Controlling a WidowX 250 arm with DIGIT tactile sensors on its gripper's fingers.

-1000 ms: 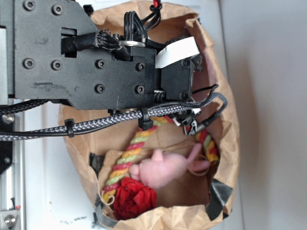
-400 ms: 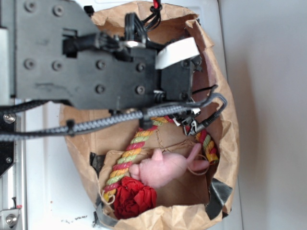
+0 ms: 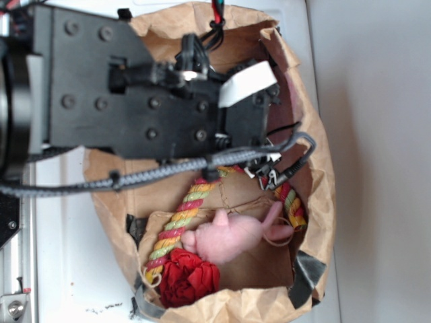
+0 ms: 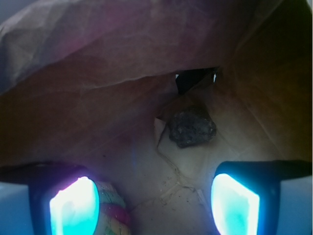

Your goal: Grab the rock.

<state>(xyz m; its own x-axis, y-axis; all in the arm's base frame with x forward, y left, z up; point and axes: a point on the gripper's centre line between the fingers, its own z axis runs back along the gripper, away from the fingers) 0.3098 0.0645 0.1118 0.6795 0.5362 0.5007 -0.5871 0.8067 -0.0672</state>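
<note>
In the wrist view the rock (image 4: 191, 127) lies on the floor of the paper bag (image 4: 98, 73), ahead of the gripper (image 4: 154, 198) and a little toward its right finger. It sits well beyond the fingertips, close under the bag's far wall. The fingers (image 4: 73, 205) are spread wide with nothing between them. The rock is roundish (slightly wider than tall), so the move probably turns on going forward and a touch right. A striped rope (image 4: 113, 211) sits beside the left finger.

Rock (image 4: 191, 127) lies beyond spread gripper (image 4: 155, 199) fingers.
</note>
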